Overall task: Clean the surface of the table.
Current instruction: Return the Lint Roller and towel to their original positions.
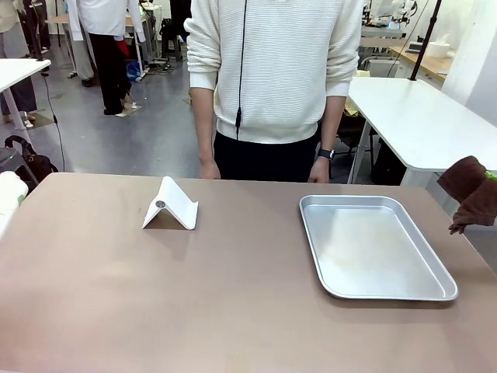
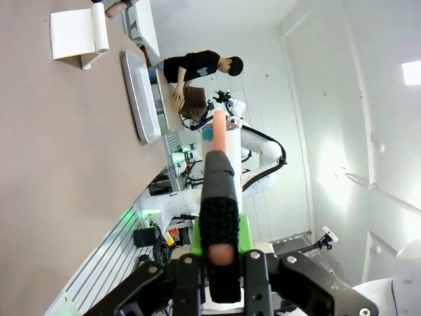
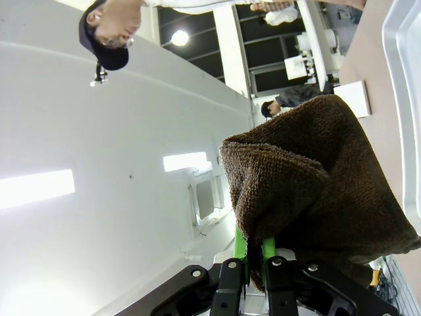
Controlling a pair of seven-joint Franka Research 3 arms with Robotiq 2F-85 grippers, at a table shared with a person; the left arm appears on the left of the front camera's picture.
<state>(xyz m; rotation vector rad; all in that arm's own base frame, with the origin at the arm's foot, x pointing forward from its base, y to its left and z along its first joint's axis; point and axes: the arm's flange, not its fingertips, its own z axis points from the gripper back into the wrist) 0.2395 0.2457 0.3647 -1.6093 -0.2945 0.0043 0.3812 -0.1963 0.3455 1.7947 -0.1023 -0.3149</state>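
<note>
Right gripper [image 3: 254, 253] pinches the brown cloth [image 1: 472, 190] at the frame's right edge; left gripper [image 2: 220, 243] clamps a black-and-peach tool [image 2: 219, 191]. The counter [image 1: 233, 311] fills the lower frame — I'd worry a wide wipe shoves the tray [image 1: 349, 200] or white stand [image 1: 172, 208] toward the person [image 1: 272, 70].

Taupe-brown table [image 1: 194, 303]; silver tray [image 1: 373, 249]; white stand [image 1: 172, 206] left of tray; dark brown cloth [image 1: 470, 190] right of tray; black, pink-tipped tool [image 2: 219, 224]; white ribbed sweater [image 1: 295, 70] beyond tray.
</note>
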